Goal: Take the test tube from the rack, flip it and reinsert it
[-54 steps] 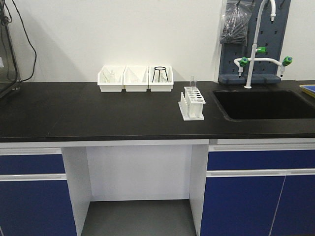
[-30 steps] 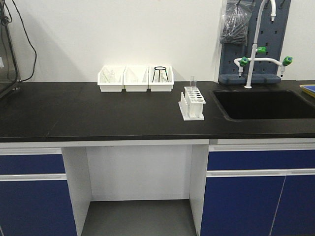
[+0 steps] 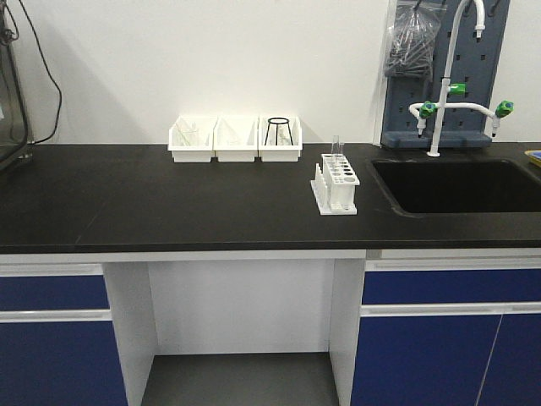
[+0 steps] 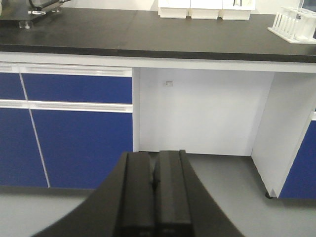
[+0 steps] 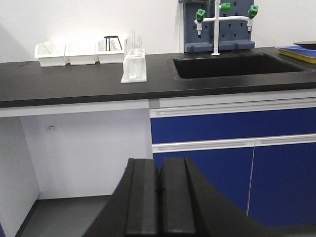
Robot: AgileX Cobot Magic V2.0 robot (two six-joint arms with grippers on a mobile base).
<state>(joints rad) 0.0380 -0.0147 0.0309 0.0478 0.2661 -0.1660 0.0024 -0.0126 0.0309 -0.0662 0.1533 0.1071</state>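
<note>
Two test tubes stand upright at the 12 o'clock end of the rack (image 3: 336, 182) on the worktop (image 3: 169, 203), with the sink (image 3: 456, 186) at its 3 o'clock. The left hand (image 4: 154, 168) and right hand (image 5: 159, 173) are both clenched and empty.

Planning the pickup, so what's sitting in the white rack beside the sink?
Two clear test tubes stand upright in far-end holes of the rack; the other holes look empty. Their lower parts are hidden inside the rack.
</note>
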